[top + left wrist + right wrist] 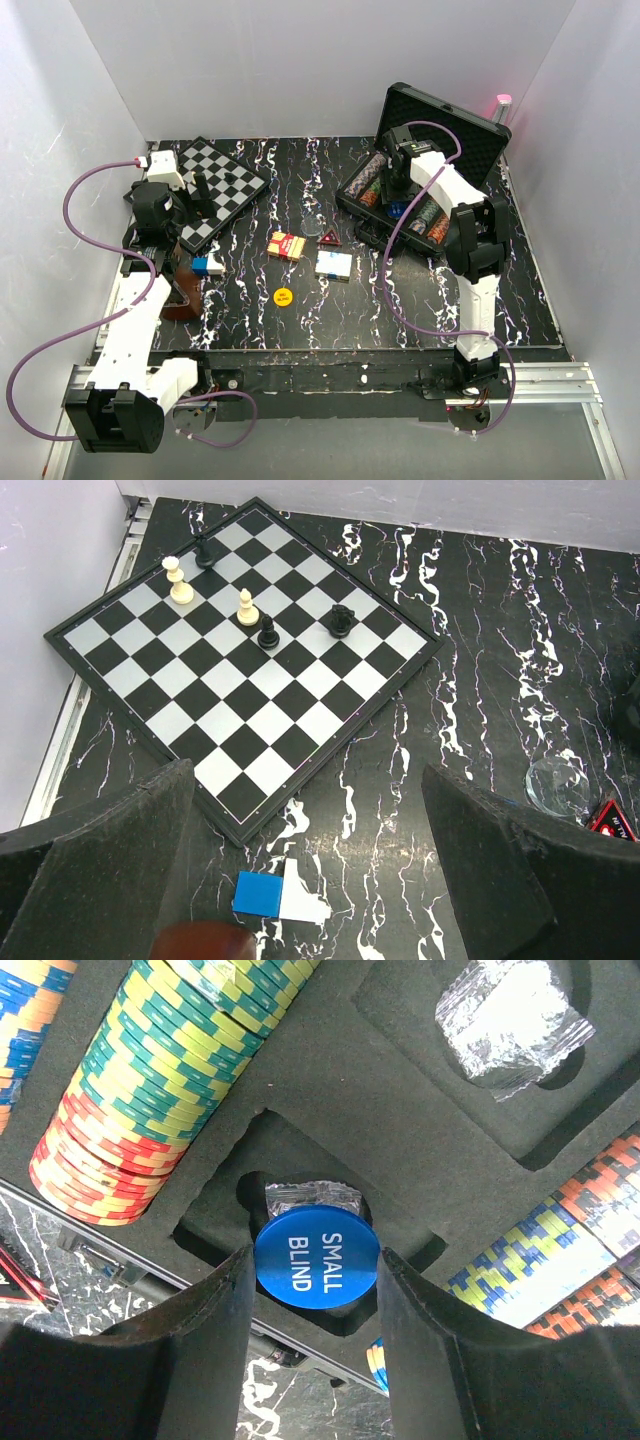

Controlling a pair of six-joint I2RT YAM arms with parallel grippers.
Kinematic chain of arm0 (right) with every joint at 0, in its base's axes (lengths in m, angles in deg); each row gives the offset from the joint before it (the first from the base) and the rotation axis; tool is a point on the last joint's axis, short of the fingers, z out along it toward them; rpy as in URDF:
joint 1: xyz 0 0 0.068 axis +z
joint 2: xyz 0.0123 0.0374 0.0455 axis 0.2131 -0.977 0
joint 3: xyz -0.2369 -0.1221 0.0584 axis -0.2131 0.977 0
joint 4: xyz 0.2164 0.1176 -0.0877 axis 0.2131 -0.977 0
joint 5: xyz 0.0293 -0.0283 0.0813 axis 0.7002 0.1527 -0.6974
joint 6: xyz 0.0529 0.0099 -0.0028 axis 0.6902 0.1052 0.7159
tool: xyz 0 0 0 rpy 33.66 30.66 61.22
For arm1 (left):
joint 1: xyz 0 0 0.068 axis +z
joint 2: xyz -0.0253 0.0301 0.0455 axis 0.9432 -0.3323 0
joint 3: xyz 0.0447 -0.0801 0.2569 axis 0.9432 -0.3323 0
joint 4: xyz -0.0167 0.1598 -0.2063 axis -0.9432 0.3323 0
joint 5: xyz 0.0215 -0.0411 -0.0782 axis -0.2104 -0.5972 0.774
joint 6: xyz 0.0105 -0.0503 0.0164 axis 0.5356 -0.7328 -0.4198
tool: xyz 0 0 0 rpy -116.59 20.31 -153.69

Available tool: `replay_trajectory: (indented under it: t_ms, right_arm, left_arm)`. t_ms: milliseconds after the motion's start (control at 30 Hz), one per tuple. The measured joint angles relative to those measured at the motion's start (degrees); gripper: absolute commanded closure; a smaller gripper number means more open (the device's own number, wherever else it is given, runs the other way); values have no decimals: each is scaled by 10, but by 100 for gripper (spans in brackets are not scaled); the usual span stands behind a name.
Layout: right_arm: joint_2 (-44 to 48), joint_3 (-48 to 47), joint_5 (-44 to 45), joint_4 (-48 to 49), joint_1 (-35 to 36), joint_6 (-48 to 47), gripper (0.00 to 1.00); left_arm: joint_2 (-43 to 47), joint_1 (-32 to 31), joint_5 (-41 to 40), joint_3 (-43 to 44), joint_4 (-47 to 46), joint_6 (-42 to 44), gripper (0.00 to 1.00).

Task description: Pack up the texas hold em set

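The black briefcase (pixel 445 112) lies open at the right rear of the worktop (pixel 300 325). Its long axis runs across at a slant, the right end nearer the arms. The lid stands up at the back and the foam tray faces front-left. Rows of chips (pixel 165 1070) lie in the foam troughs, crosswise to that axis.

Over a small foam recess between the rows, the right tool (pixel 316 1256) grips the blue disc (pixel 317 1261) by its rim. The face marked SMALL BLIND is turned toward the wrist camera, its lettering running sideways. Something wrapped in cellophane shows just behind it.

Out on the worktop's middle lie a red-and-yellow card box (pixel 287 245), a blue-and-white card box (pixel 332 264) and a yellow disc (pixel 283 296), each apart from the others.

The left tool (pixel 308 770) hangs wide open and empty near the chessboard (pixel 245 660) corner, above a small blue-white block (pixel 280 896).
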Motion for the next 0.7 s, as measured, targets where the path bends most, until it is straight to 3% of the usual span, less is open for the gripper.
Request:
replay_trajectory:
  t_ms: [700]
  right_arm:
    - [-30, -8, -10, -3, 0, 13, 68]
  left_arm:
    - [-2, 0, 0, 0, 0, 0, 2]
